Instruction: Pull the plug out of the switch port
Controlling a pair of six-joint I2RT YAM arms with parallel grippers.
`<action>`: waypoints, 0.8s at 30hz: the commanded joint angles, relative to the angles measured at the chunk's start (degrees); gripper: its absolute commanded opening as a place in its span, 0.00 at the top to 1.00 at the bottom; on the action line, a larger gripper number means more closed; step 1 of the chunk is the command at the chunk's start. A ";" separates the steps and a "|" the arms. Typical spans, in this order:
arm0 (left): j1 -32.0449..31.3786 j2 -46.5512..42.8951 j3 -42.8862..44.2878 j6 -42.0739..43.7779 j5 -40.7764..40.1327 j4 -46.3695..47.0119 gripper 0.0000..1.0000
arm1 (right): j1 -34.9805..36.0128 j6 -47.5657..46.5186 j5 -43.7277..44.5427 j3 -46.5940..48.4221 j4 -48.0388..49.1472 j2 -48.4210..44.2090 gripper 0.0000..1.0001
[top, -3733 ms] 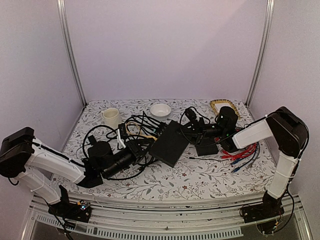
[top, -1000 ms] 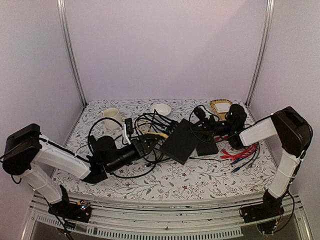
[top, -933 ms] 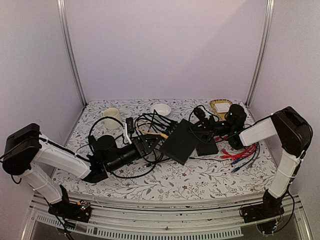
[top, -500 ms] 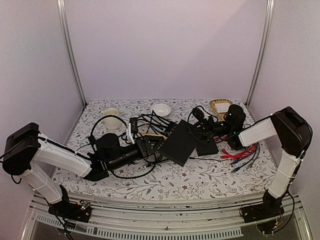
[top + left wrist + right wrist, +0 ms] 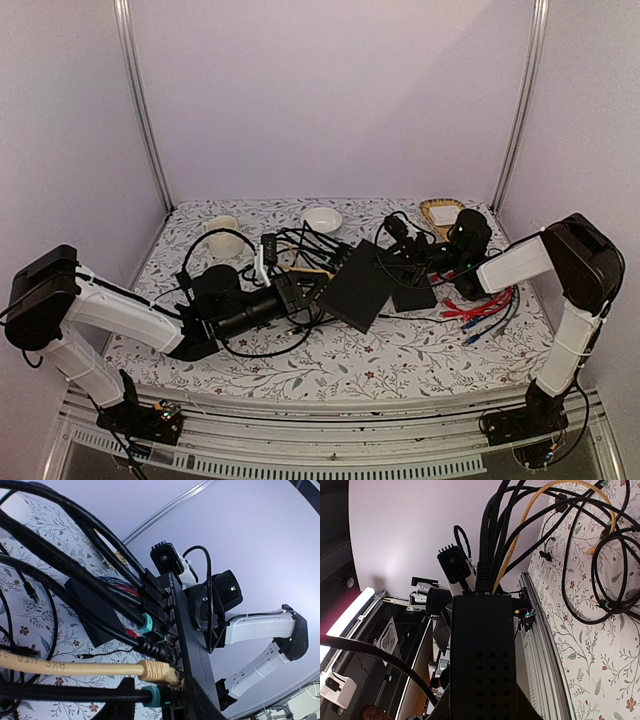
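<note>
Switch (image 5: 358,285) mid-worktop, held from the right, cables plugged into its left edge.
Your right claw (image 5: 395,262) is clamped on the switch's far-right end, just left of a smaller black box (image 5: 413,295). Your left claw (image 5: 306,289) sits at the port edge, its fingers either side of a teal-booted plug (image 5: 156,696) next to the yellow cable (image 5: 75,667). You cannot tell whether it grips that plug. Thick black cables (image 5: 65,560) fan out left over the floral worktop (image 5: 400,355).
</note>
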 commanded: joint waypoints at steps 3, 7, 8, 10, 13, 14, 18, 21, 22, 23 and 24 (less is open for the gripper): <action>-0.19 0.65 1.24 0.71 0.95 -0.16 0.68 | 0.42 0.75 0.04 1.85 7.15 -1.32 0.98; -0.19 1.17 1.60 0.78 2.15 0.67 0.71 | 0.43 1.11 0.04 1.87 7.68 -1.02 0.98; -0.18 1.36 1.69 0.72 2.56 0.98 0.72 | 0.49 1.17 0.00 1.89 7.87 -0.92 0.98; -0.16 1.84 1.65 0.41 3.40 2.14 0.72 | 0.51 1.30 0.04 1.94 8.04 -0.72 0.98; -0.05 2.63 1.21 -0.61 4.81 4.63 0.73 | 0.51 1.56 0.11 2.07 8.46 -0.51 0.98; -0.02 2.91 1.05 -0.96 5.25 5.49 0.74 | 0.49 1.57 0.21 2.11 8.61 -0.38 0.98; 0.22 3.71 0.52 -2.52 6.51 8.51 0.78 | 0.54 2.16 0.52 2.28 9.88 0.03 0.98; 0.52 4.18 0.20 -3.40 7.86 10.36 0.80 | 0.68 2.65 0.57 2.48 10.51 0.27 0.98; 0.51 4.21 0.27 -3.51 8.23 10.30 0.80 | 0.76 2.74 0.61 2.51 10.64 0.34 0.98; 0.51 4.09 0.37 -3.53 8.52 10.01 0.80 | 0.82 2.79 0.65 2.53 10.82 0.47 0.98; 0.51 3.93 0.38 -3.48 8.62 9.79 0.79 | 0.86 2.80 0.66 2.61 10.88 0.55 0.98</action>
